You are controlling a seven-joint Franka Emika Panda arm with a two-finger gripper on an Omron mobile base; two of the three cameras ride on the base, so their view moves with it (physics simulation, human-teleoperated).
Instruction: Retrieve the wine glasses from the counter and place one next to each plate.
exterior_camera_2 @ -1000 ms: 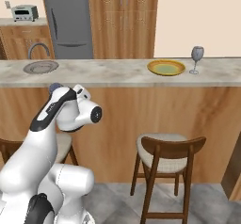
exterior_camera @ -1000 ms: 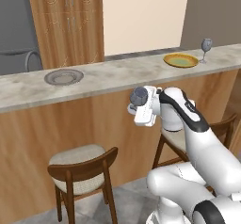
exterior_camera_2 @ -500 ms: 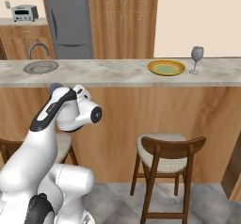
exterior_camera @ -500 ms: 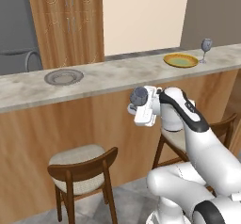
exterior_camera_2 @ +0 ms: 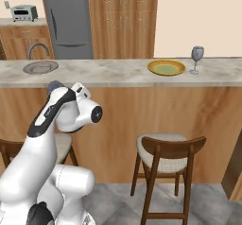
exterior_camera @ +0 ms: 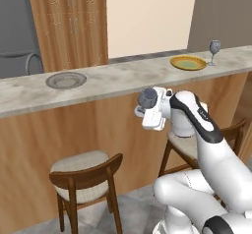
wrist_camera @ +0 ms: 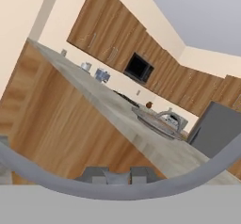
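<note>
One wine glass (exterior_camera_2: 197, 58) already stands on the bar top (exterior_camera_2: 118, 75), just beside the yellow plate (exterior_camera_2: 166, 67) at its three o'clock, so that half looks done. The grey plate (exterior_camera: 66, 79) has no glass by it. The gripper (exterior_camera: 146, 100) hangs in front of the bar with its fingers nearly together on a second glass (wrist_camera: 117, 173), its grey-blue rim arcing across the hand view. I judge what remains is lifting it and setting it next to the grey plate.
</note>
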